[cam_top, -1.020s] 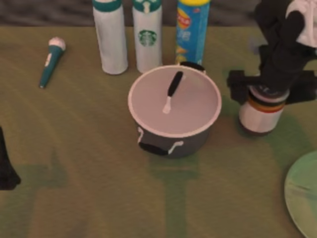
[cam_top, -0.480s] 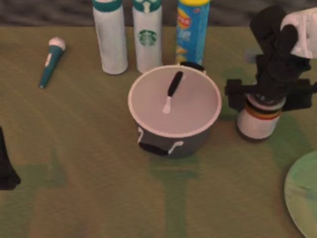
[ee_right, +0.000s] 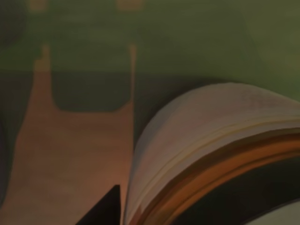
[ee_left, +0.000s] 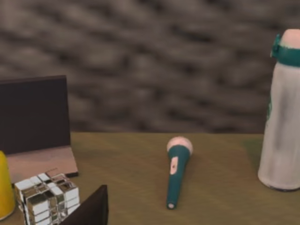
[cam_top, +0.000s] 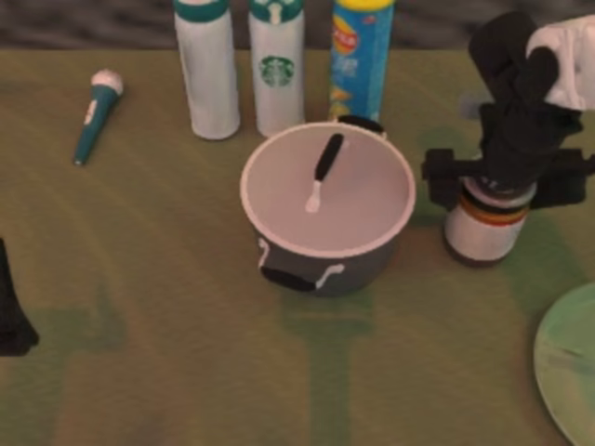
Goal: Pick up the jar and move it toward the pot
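Olive table [cam_top: 167,307], right tool [cam_top: 507,177] gripping jar [cam_top: 485,228] beside pot [cam_top: 325,209], mirrored cube [ee_left: 46,197] only in left wrist view

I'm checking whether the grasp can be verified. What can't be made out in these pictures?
- Jar lid and the right gripper finger contact: top view, covered by the arm's own wrist.
- Jar base: right wrist view, too close, only label and orange band show.
- Left gripper: top view, cut by the left edge.
- Green plate: cut by the right edge.
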